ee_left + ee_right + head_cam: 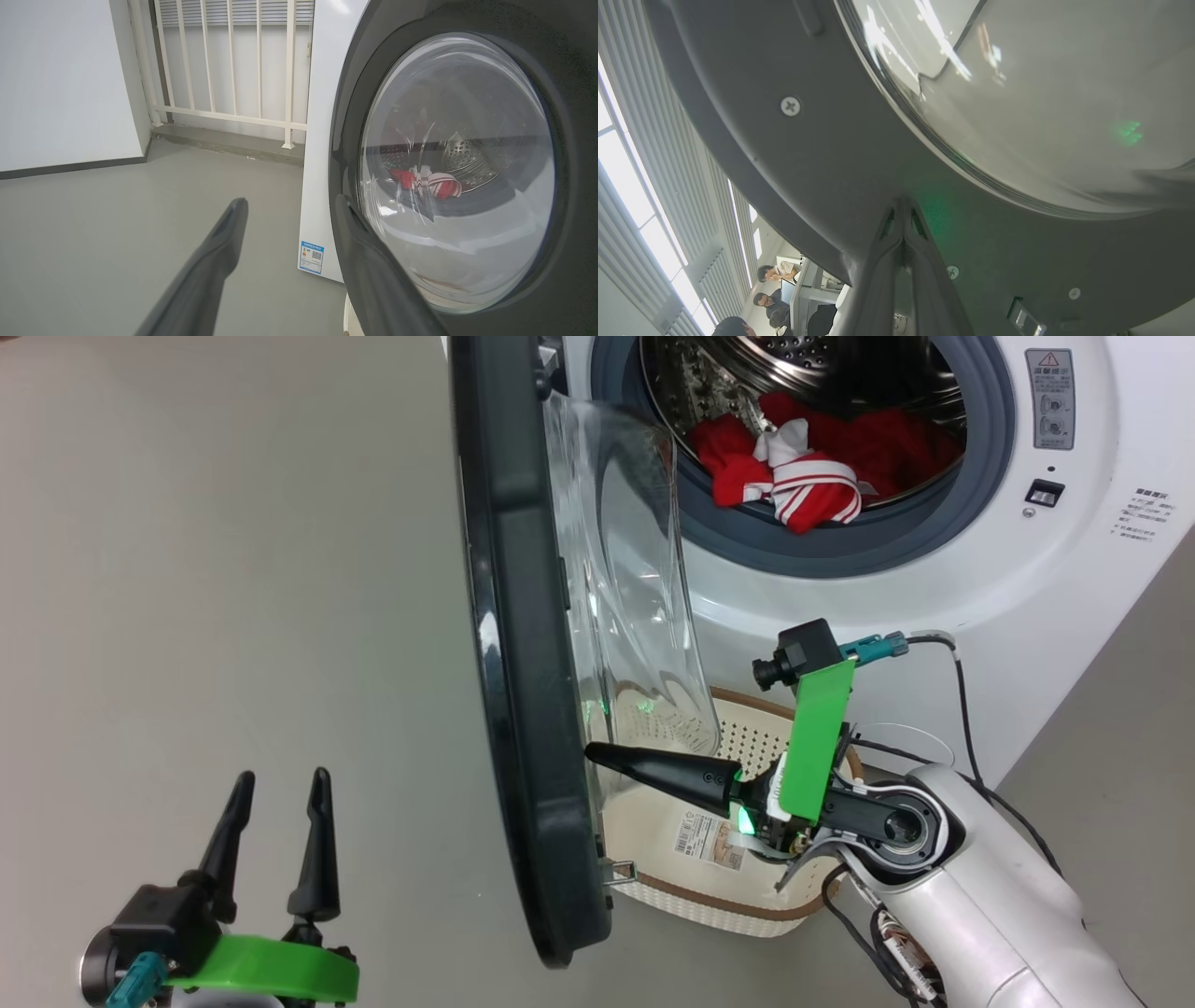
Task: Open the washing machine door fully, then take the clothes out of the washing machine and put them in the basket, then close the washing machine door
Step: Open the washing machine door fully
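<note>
— In the drum of the washing machine (1074, 569) I can see the clothes (812, 476), a red heap with a striped band hanging over the grey gasket.
— And the door?
— The washing machine door (523, 709) stands out from the front, edge-on to my head camera, with its glass bowl facing the drum.
— Where is your right arm?
— My right gripper (593, 753) is on the door's inner side. The jaws are pressed together with nothing between them, and the tip is at the black rim just beside the glass. From the wrist camera it looks like contact.
— The left?
— My left gripper (283, 773) hangs over the floor on the door's outer side, apart from it. Its jaws are spread wide and hold nothing. Through the glass its wrist camera shows the red heap.
— The basket?
— The basket (747, 896) sits on the floor before the washer, under the door's glass and my right forearm, with the paper label on its base in view.
</note>
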`<state>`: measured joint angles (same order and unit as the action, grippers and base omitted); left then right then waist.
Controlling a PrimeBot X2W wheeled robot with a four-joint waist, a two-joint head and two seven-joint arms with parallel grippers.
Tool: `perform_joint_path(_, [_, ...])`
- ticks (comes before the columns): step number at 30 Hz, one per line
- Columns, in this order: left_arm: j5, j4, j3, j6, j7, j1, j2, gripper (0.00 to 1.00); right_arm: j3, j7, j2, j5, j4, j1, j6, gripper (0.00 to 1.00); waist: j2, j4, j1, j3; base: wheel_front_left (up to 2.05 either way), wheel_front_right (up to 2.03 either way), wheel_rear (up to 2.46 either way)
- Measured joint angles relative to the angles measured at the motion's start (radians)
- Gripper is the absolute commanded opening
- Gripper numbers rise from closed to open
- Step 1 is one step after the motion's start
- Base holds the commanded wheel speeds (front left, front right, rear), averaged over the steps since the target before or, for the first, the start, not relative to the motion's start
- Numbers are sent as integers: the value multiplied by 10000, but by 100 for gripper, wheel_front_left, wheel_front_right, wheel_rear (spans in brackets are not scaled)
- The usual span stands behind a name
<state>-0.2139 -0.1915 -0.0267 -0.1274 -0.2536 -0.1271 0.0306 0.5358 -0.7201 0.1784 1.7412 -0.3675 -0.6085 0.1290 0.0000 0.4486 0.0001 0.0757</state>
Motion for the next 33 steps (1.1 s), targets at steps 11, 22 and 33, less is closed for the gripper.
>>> perform_joint_path(11, [-2, 0, -27, 2, 0, 0, 0, 100, -2, -98, -290, -4, -121, -17, 0, 0, 0, 62, -1, 64, 0, 0, 0])
perform_joint_path(22, [-17, 0, -23, 2, 0, -1, -2, 100, -90, -190, -435, -58, -128, -18, 0, 0, 0, -91, 0, 67, 0, 0, 0])
perform_joint_path(33, [-13, -29, -15, 10, 2, 23, 0, 100, -437, -67, -349, -255, 500, 218, 0, 24, 0, -393, -1, -263, 0, 0, 0])
